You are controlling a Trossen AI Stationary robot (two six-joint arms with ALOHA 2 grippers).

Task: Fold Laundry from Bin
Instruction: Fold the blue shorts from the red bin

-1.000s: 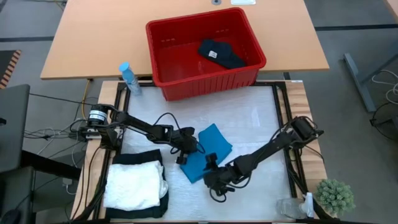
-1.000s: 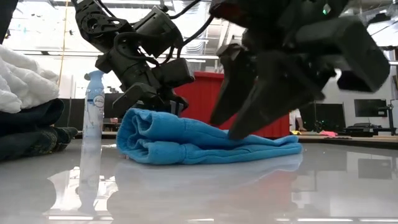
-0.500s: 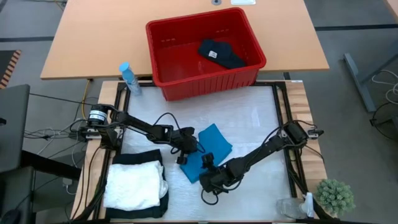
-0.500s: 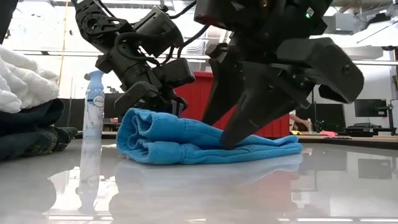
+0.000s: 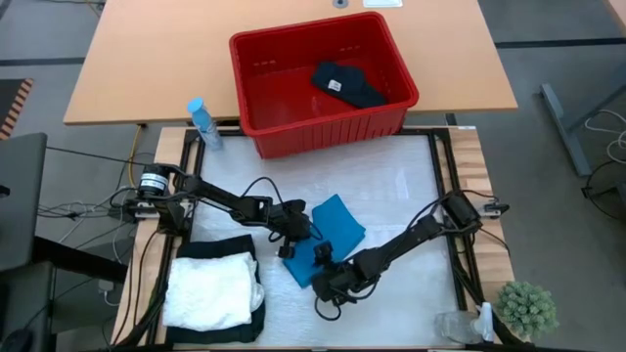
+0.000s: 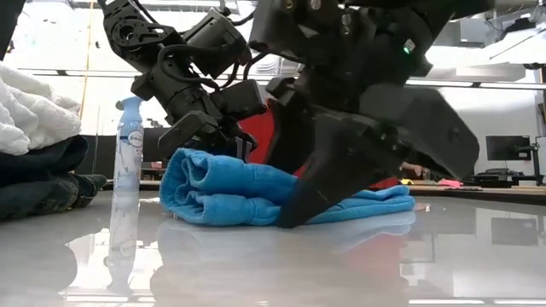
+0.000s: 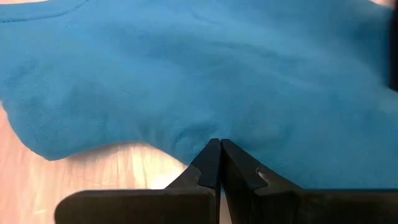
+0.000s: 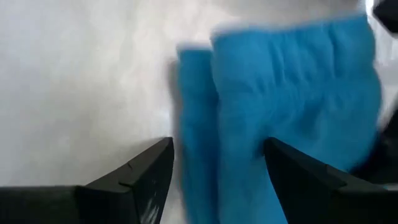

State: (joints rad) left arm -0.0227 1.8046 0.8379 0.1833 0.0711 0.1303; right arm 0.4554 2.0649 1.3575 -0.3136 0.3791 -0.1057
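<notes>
The small bright blue cloth (image 5: 333, 235) lies folded in several layers on the table's middle; it also shows in the low view (image 6: 247, 196). My left gripper (image 5: 291, 238) is shut on the cloth's left edge. My right gripper (image 5: 326, 266) is open at the cloth's near end, low over the table, and the cloth's end (image 8: 217, 124) shows between its fingers. The red bin (image 5: 254, 98) stands at the far edge with a black garment (image 5: 347, 84) inside. A white crinkled item (image 5: 210, 288) rests on a folded black one at the near left. My left gripper pinches the blue cloth's left edge (image 7: 205, 134) between its two shut fingers, coming low from the table's left. The cloth puckers at the fingertips and lies on the table. My right gripper's fingers (image 8: 149, 168) stand on either side of the cloth's near end; whether they touch it I cannot tell.
A blue-capped spray bottle (image 5: 203, 122) stands left of the bin. A small green plant (image 5: 528, 308) and a clear plastic item (image 5: 458, 328) sit at the near right corner. Bare table lies to the right of the blue cloth.
My right gripper has moved down and toward the table's left, from above the blue cloth's right part to its near end, its fingertip now low at the table. The left gripper and the cloth have stayed put.
</notes>
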